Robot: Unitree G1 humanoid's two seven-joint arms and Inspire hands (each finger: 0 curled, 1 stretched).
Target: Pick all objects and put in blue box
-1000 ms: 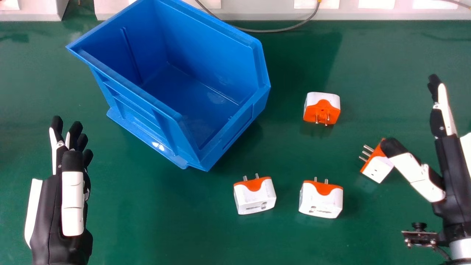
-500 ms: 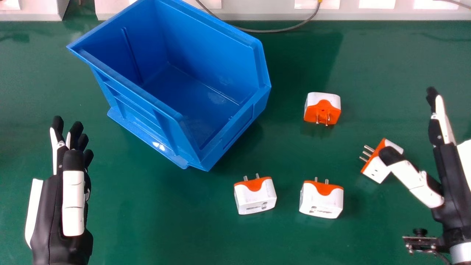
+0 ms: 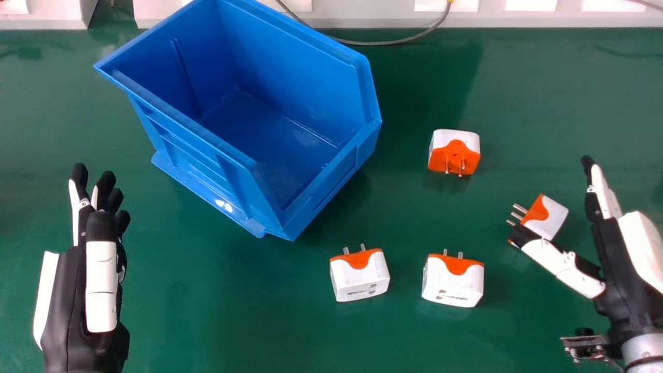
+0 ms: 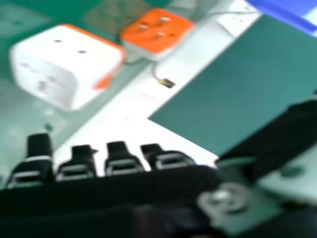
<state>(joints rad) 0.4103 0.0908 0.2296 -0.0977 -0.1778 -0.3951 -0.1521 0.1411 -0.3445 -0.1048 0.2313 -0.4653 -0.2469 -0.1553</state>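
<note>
My right hand (image 3: 621,259) is open at the table's right, its thumb stretched over part of a white-and-orange adapter (image 3: 550,215). Three more adapters rest on the table: one (image 3: 454,152) right of the blue box (image 3: 331,181), one (image 3: 452,281) nearer me and another (image 3: 359,275) left of that. The box stands with its inside bare. My left hand (image 3: 101,285) stays open at the far left. In the right hand view, a white adapter (image 4: 64,64) and an orange-faced one (image 4: 156,32) lie beyond the fingertips of my right hand (image 4: 124,163).
The green table (image 3: 233,321) spreads between my hands. Along its back edge runs a white ledge (image 3: 518,18), with a grey cable (image 3: 393,42) looping onto the table behind the box.
My right hand has come nearer to me and a little left, so its thumb now crosses the near part of the rightmost adapter. The adapters, box and left hand look unmoved.
</note>
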